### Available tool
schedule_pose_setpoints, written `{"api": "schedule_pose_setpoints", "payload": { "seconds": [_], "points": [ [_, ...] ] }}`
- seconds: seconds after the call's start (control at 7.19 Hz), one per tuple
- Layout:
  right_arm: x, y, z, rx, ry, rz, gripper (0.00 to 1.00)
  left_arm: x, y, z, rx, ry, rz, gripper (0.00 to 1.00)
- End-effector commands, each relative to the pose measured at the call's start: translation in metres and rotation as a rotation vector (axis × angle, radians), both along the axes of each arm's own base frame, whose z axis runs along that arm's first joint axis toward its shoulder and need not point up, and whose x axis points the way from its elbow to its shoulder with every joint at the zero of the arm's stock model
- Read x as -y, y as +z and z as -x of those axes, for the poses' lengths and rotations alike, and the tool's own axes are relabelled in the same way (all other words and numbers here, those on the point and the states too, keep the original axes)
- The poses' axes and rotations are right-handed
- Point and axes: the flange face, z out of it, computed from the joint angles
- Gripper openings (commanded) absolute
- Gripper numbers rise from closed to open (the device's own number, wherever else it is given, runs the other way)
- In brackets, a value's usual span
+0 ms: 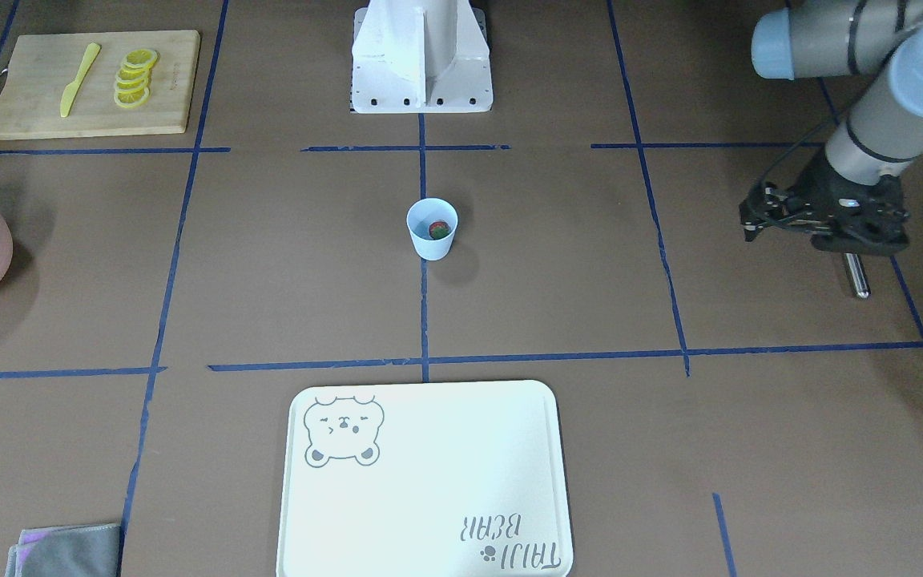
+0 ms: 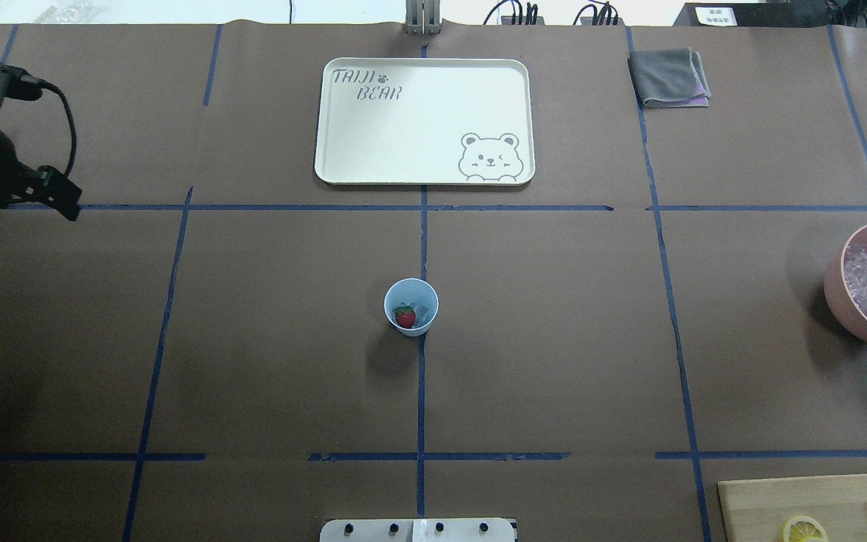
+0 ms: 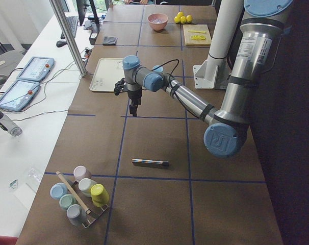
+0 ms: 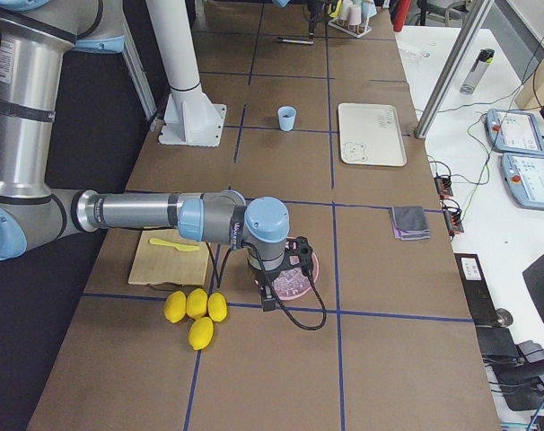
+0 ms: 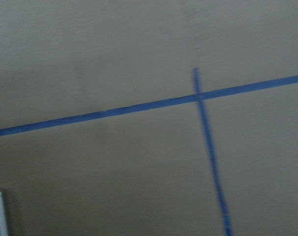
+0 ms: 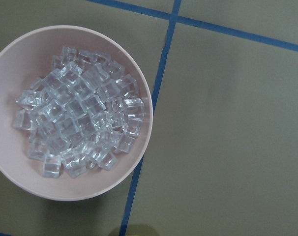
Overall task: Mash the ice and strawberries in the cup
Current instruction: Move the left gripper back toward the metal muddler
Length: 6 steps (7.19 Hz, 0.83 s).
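The pale blue cup (image 1: 432, 244) stands at the table's centre on a blue tape line, also seen from overhead (image 2: 411, 287). Inside it lie a red strawberry (image 2: 405, 317) and a clear ice cube (image 2: 423, 309). My left gripper (image 1: 822, 228) hovers far to the cup's side, empty, its jaws apparently spread. A metal rod (image 1: 856, 276) lies on the table just beneath it. My right gripper (image 4: 267, 292) hangs over the pink bowl (image 6: 139, 78) of ice cubes (image 6: 80, 118). I cannot tell whether it is open or shut.
A white bear tray (image 2: 418, 120) lies beyond the cup, with a grey cloth (image 2: 667, 75) at its right. A wooden board (image 1: 29, 88) holds lemon slices (image 1: 135, 78) and a yellow knife (image 1: 79, 78). Whole lemons (image 4: 196, 310) lie beside it. Small cups (image 3: 78, 194) sit in a rack.
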Motion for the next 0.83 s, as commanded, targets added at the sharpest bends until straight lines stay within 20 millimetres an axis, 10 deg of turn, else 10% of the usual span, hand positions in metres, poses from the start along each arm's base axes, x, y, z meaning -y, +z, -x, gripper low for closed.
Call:
{"api": "schedule_pose_setpoints", "payload": {
  "seconds": [0.0,0.7],
  "points": [
    [0.000,-0.002,0.000,0.002,0.001,-0.002,0.99,-0.001,0.086,0.049,0.005,0.010,0.009,0.98],
    [0.000,-0.002,0.000,0.002,0.002,-0.001,0.99,-0.024,0.213,0.055,-0.062,-0.108,-0.019,0.98]
  ]
}}
